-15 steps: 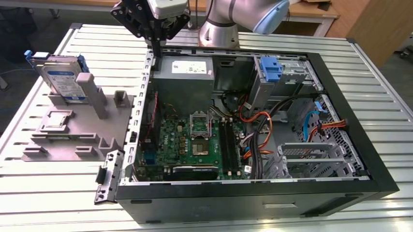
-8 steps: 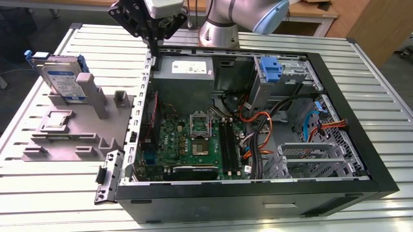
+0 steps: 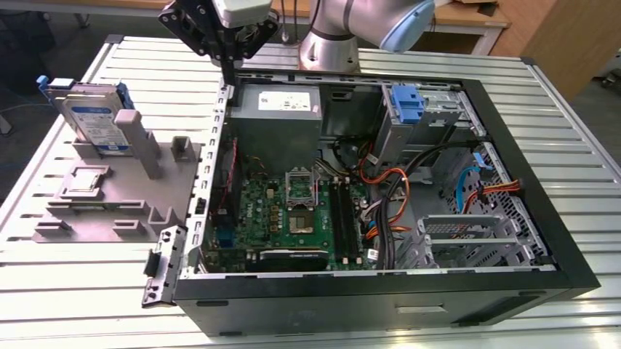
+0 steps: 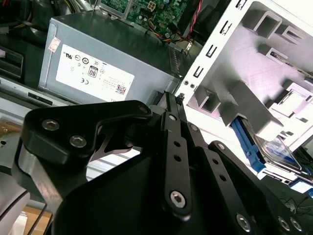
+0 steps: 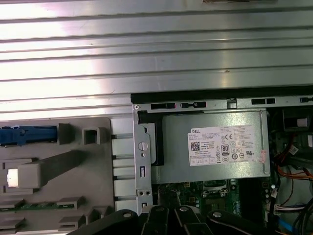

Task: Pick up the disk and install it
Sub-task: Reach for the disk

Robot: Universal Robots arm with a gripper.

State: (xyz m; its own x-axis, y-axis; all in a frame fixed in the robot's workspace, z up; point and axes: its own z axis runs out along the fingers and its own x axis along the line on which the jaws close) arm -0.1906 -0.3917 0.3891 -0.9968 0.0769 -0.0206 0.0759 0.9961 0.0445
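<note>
The disk (image 3: 97, 118) is a silver-grey drive with a white-and-blue label and blue side rails. It stands upright in a slot of the grey fixture (image 3: 112, 211) on the exterior view's left. The second wrist view shows it as a blue-railed slab (image 4: 274, 147), and the first wrist view shows its blue edge (image 5: 22, 135). My gripper (image 3: 230, 71) hangs over the back corner of the open computer case's left wall, well apart from the disk. Its thin black fingers (image 4: 172, 105) lie together with nothing between them.
The open computer case (image 3: 543, 218) holds a grey power supply (image 3: 279, 109), a green motherboard (image 3: 291, 211), a tall blue bracket (image 3: 406, 107) and a metal drive cage (image 3: 466, 233). A small square chip (image 3: 86, 178) lies on the fixture. Everything rests on a slatted metal table (image 3: 572, 109).
</note>
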